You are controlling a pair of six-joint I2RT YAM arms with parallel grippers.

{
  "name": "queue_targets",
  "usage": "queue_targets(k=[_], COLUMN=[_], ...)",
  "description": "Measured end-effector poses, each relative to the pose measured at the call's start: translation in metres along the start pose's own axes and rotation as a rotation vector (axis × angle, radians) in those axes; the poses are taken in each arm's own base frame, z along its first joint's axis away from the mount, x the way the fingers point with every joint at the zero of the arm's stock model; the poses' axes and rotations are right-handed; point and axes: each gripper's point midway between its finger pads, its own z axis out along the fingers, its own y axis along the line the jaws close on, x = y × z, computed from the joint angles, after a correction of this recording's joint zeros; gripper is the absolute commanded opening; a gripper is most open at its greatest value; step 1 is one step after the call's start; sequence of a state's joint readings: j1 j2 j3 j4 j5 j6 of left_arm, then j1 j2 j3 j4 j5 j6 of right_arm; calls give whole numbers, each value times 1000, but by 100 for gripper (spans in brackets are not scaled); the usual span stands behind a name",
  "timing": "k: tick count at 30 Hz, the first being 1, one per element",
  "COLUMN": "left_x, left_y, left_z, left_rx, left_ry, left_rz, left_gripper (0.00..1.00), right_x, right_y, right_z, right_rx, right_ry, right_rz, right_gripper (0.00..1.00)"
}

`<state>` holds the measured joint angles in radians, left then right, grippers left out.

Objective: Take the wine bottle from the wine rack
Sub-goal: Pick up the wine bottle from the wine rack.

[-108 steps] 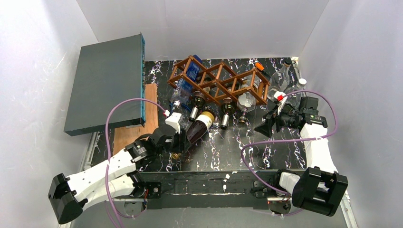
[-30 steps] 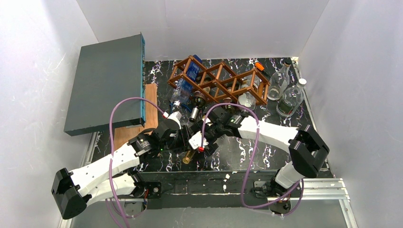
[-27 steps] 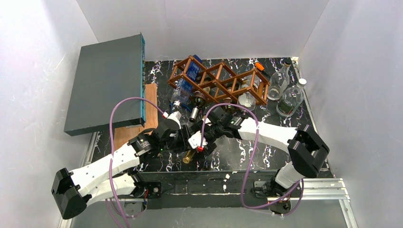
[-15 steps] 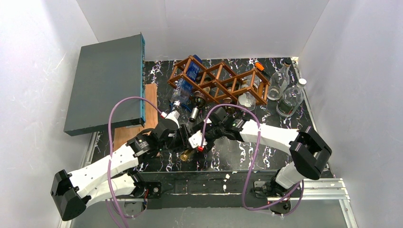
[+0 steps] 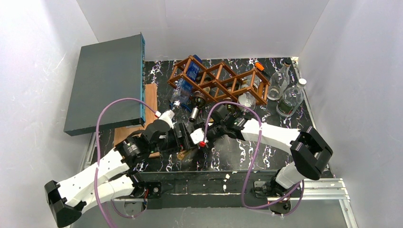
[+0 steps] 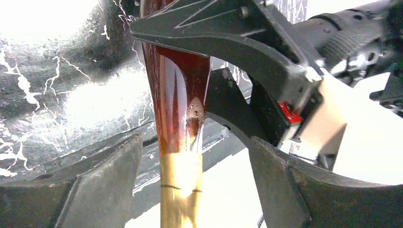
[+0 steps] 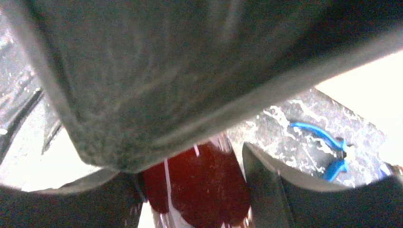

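From above, I am reaching both arms in over the near part of the table [image 5: 271, 152]. The wine bottle [image 5: 184, 153] is lying between my claws, well apart from the wine rack [image 5: 218, 80] at the back, its gold neck pointing toward my bases. My left claw [image 5: 180, 144] and my right claw [image 5: 192, 142] are meeting just beside each other around it. The bottle is being held up above the table.

Through my left wrist, my left claw [image 6: 196, 142] is standing released, both fingers wide of the wine bottle [image 6: 178, 104] with bare gaps on either side. My right claw [image 6: 211, 71] is reaching across, one finger over the dark red body and the other behind it.

Through my right wrist, the wine bottle [image 7: 199, 185] is sitting between the fingers of my right claw [image 7: 190, 190], so I am judging this claw to be grasping it.

I am reckoning the main part done, since the bottle is out of its cell. What is remaining, I think, is setting it down safely and backing both arms away
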<state>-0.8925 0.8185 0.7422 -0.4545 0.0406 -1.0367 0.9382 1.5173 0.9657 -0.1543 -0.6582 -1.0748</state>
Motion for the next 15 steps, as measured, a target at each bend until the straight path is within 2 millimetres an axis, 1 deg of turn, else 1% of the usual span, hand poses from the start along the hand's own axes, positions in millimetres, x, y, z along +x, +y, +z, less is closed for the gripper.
queue_targets(k=[3, 6, 11, 15], left_x=[-7, -12, -23, -28], left_y=[-5, -5, -10, -12], left_z=[-11, -19, -34, -40], left_rx=[11, 5, 4, 10], left_ry=[-27, -48, -89, -107], left_rz=[14, 39, 111, 177], left_gripper=[89, 92, 93, 94], right_x=[-1, -5, -10, -15], right_y=[2, 6, 13, 17], right_z=[0, 0, 0, -1], right_rx=[-8, -24, -55, -70], right_ry=[-15, -34, -66, -96], right_rz=[17, 33, 63, 97], right_gripper=[22, 20, 17, 16])
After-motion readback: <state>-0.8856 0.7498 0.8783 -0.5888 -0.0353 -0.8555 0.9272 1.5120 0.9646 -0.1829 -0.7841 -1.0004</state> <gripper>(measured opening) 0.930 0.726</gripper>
